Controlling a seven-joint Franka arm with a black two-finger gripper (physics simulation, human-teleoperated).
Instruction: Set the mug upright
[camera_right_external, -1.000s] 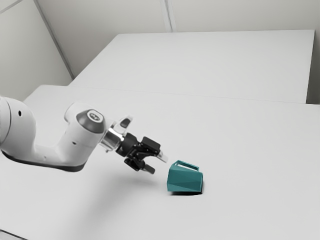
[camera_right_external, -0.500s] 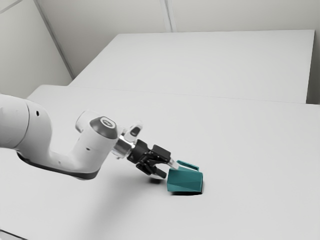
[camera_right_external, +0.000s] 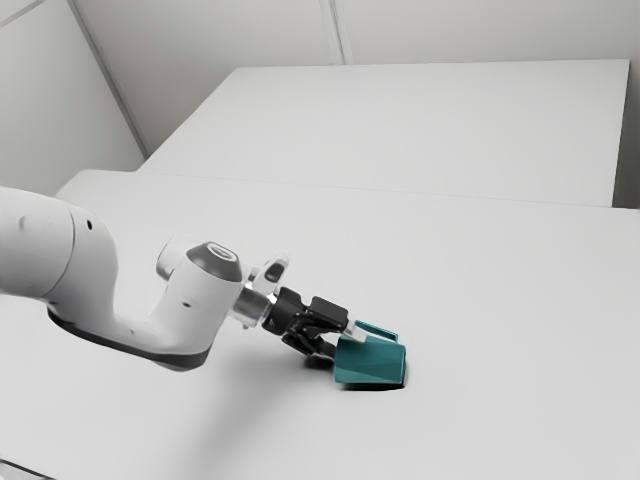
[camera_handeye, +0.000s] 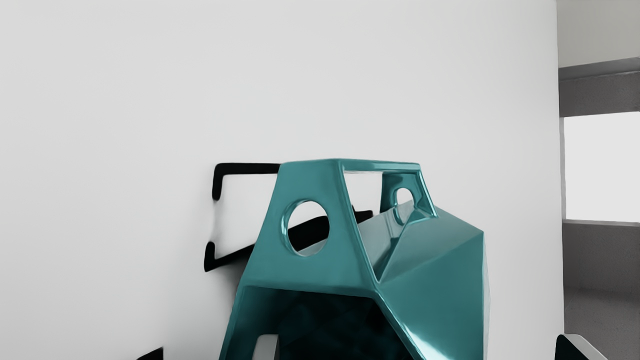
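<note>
Beside the mug, at its end toward the exterior view's left, is my gripper (camera_right_external: 339, 343). The teal faceted mug (camera_right_external: 371, 362) lies on its side with its handle uppermost. Its dark mouth faces the hand in the wrist view, where the mug's side (camera_handeye: 435, 280) and handle (camera_handeye: 315, 180) also show. My gripper (camera_handeye: 420, 347) is open there: one fingertip (camera_handeye: 266, 348) shows at the mug's mouth, the other stands outside beyond the mug's wall. The mug's lower part is cut off in that view.
The white table (camera_right_external: 480, 290) extends around the mug. Behind it stands another white surface (camera_right_external: 420, 120). Dark shadows of the handle and the hand fall on the table beside the mug in the wrist view.
My hand has moved toward the exterior view's right and lower, up to the mug's open end. The mug has stayed where it was, on its side.
</note>
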